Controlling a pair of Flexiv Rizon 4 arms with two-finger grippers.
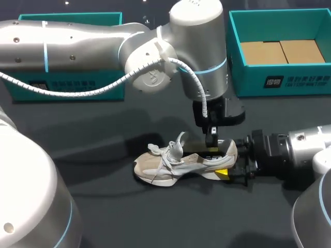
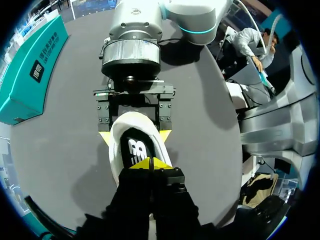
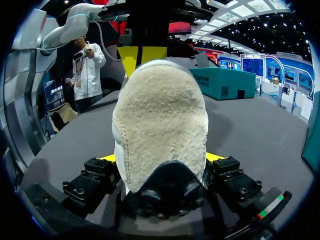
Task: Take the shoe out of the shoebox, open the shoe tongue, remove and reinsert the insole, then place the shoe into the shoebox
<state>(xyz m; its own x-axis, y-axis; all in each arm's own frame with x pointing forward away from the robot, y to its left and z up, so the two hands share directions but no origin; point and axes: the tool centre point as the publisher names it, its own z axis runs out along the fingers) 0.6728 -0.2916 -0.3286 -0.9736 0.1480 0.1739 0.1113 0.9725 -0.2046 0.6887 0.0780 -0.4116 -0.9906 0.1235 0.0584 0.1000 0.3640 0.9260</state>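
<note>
Left arm (image 1: 103,39) is stretching from its own side across the dark table (image 1: 103,217), past the middle, and is hanging its wrist straight down over the work. At the far right edge, the teal shoebox (image 1: 279,82) is standing open with only cardboard showing inside, and a second teal box (image 1: 72,18) is sitting partly hidden behind the left arm. Lying low from the opposite side, the right arm (image 1: 300,147) is meeting the shoe (image 1: 176,164), which is resting upright on its sole on the table between the two boxes and well apart from both. At the heel, the right gripper (image 3: 161,159) is clamping the shoe, with one yellow tip pressing on each side. Inside the collar, the left gripper (image 2: 150,164) is holding its tips drawn together just over the black insole (image 2: 134,147). Whether an edge of the insole is being caught between them cannot be told. The insole is lying flat inside the shoe. In judgement, the insole step is in hand, with boxing not yet done. The next move is calling for a sure pinch on the insole's heel edge and a clean lift out of the collar, while the right gripper is steadying the heel
</note>
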